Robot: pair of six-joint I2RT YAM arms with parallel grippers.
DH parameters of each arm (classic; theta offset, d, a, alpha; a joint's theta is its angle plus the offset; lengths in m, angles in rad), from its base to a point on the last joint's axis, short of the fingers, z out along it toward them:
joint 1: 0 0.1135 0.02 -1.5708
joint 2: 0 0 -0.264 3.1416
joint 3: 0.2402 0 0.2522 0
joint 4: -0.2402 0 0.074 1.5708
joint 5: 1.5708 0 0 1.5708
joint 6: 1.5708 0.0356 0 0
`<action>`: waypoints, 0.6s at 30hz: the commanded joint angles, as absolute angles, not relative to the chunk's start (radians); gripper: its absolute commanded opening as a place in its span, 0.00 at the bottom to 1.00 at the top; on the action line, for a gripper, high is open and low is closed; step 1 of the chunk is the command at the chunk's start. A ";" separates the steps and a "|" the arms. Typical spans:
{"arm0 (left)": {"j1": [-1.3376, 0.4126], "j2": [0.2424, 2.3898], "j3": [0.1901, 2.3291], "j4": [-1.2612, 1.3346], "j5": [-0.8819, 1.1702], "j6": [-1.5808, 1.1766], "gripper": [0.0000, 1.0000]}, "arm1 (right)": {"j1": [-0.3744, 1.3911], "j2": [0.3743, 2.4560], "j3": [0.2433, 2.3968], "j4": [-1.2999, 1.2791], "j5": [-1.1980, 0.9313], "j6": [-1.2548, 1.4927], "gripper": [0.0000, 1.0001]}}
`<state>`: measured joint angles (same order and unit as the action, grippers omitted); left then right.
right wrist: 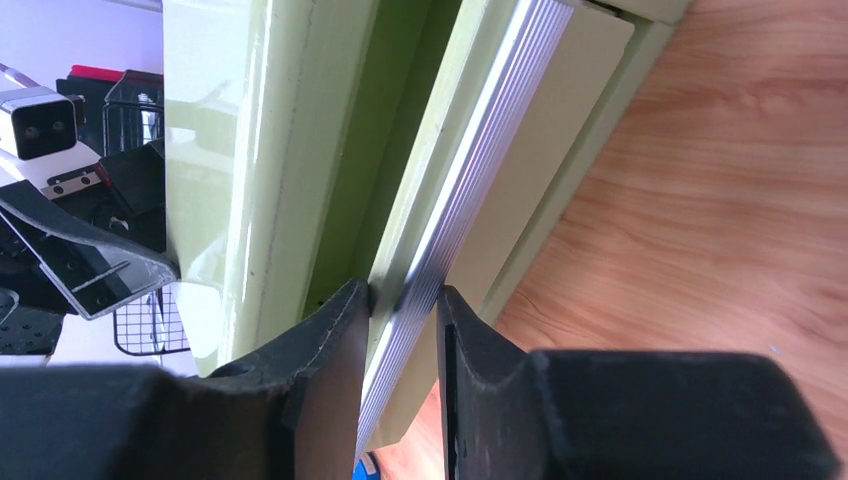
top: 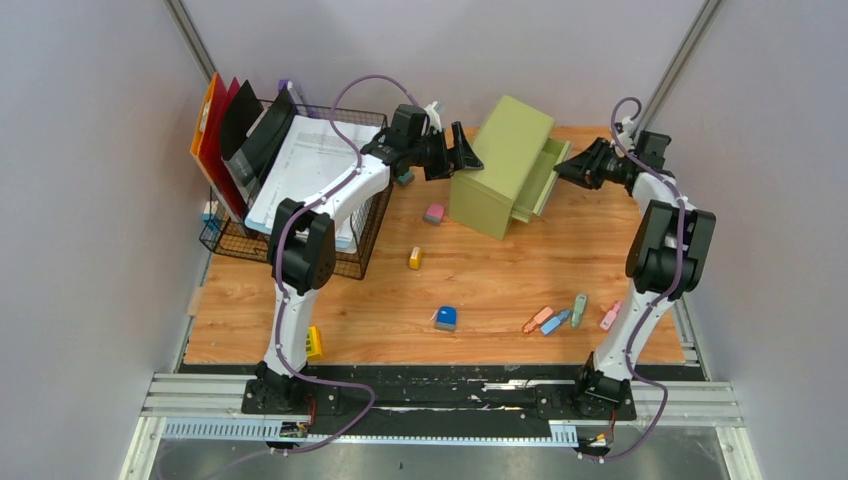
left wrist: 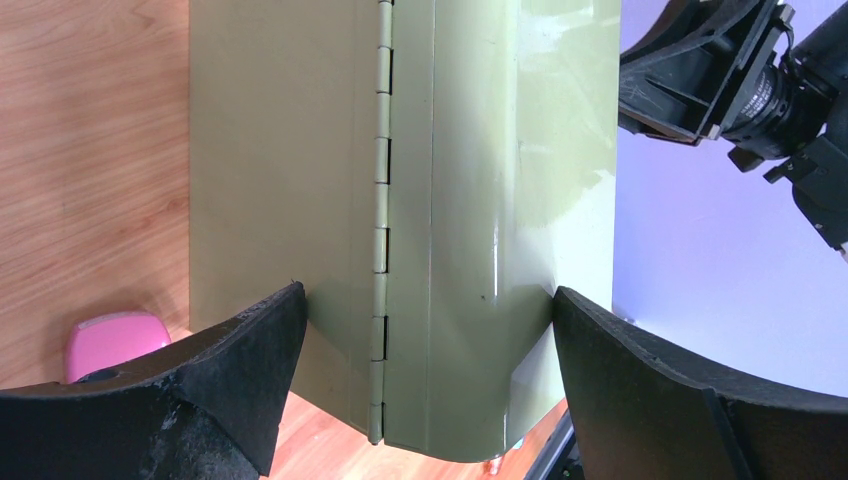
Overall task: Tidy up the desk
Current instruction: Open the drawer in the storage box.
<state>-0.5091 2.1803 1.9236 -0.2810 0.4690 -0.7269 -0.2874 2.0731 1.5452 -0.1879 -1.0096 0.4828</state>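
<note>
The desk (top: 480, 285) of wood-grain planks fills the floor of the booth, with its rail along the near edge where both arms are bolted. Toward its far side stands a green cabinet (top: 500, 165), turned at an angle, its drawer (top: 543, 180) standing part-way out on the right. A wire basket (top: 365, 240) with papers (top: 310, 160) and upright folders (top: 215, 135) sits at the far left. A pink block (top: 434, 213) lies just beside the cabinet, a yellow block (top: 415, 258) and a blue-topped piece (top: 446, 318) lie nearer, and a cluster of pastel pieces (top: 560, 318) lies by the right arm. The left arm reaches forward past the basket, its wrist turned right. The left gripper (left wrist: 425, 295) is spread wide around the cabinet's hinged corner, fingertips at its faces; whether they press cannot be told. The right arm rises to a high elbow and reaches left. The right gripper (right wrist: 405, 310) pinches the ribbed silver strip (right wrist: 470, 170) on the drawer's front.
</note>
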 commanded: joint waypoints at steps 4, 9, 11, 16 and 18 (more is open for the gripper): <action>-0.502 2.213 1.909 -0.462 0.415 -0.655 0.96 | -0.370 1.930 1.471 -0.217 -0.998 0.334 0.21; -0.500 2.209 1.943 -0.476 0.408 -0.628 0.97 | -0.379 1.853 1.420 -0.271 -0.964 0.229 0.63; -0.499 2.203 1.961 -0.487 0.400 -0.603 0.98 | -0.397 1.803 1.381 -0.278 -0.969 0.189 0.73; -0.499 2.179 2.022 -0.538 0.368 -0.506 1.00 | -0.442 1.702 1.321 -0.416 -1.027 -0.068 0.81; -0.499 2.160 2.039 -0.556 0.351 -0.457 1.00 | -0.448 1.669 1.307 -0.556 -1.046 -0.226 0.81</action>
<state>-0.5091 2.1803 1.9999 -0.4023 0.4259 -0.6193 -0.4236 1.7546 1.3342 -0.3626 -0.9894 0.0902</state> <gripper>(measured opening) 1.000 0.806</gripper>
